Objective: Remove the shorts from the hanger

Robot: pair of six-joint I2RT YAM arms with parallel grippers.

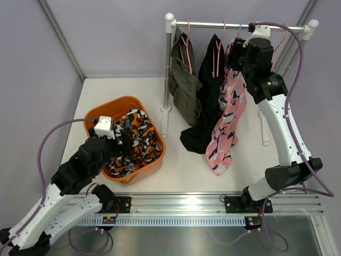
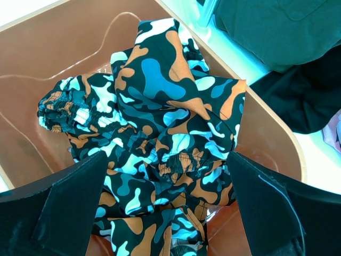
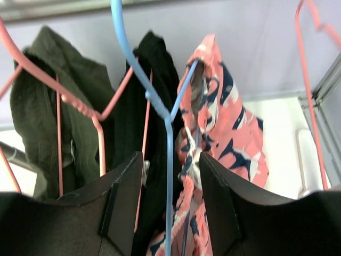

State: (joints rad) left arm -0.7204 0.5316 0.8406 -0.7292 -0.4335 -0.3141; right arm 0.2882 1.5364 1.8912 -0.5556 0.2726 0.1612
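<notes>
Orange plastic basket [image 1: 114, 101] holds the camouflage shorts [image 1: 136, 140], and the left gripper [image 2: 168, 165] is spread wide just above them. On the rail [image 1: 213, 24] hang the pink shorts [image 1: 230, 114], black shorts [image 1: 205, 106] and olive shorts [image 1: 184, 85]. The right gripper [image 3: 170, 157] has its jaws apart either side of the blue hanger [image 3: 154, 101].

Left arm [image 1: 80, 165] folded low, elbow bent; left pincer [image 2: 165, 176] points forward, tilted slightly down, fingers spread wide (pads not closed on anything). Right arm [image 1: 282, 128] extended high and forward; right pincer [image 3: 168, 176] raised, fingers parted.
</notes>
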